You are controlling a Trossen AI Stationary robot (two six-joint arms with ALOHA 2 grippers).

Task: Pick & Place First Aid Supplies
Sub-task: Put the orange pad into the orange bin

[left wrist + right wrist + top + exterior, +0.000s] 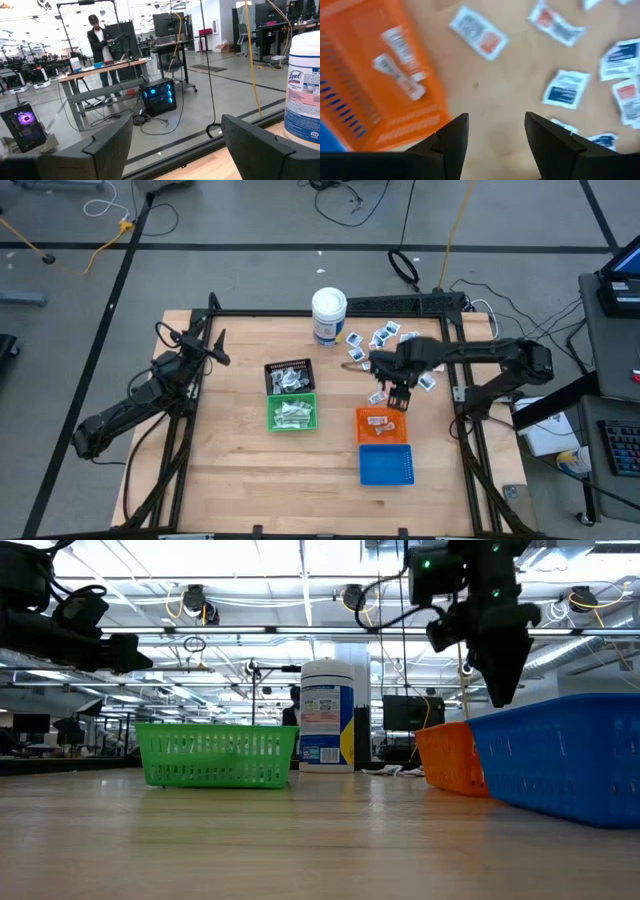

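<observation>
Right gripper (398,401): fingers apart, empty, hanging over the far rim of the orange plastic basket (381,427).

Small white wrapped first aid packets (384,337): scattered on the wooden table (240,455) beyond it; two tubes lie in the basket.

Left gripper (216,350): open, idle at the table's left edge.
</observation>
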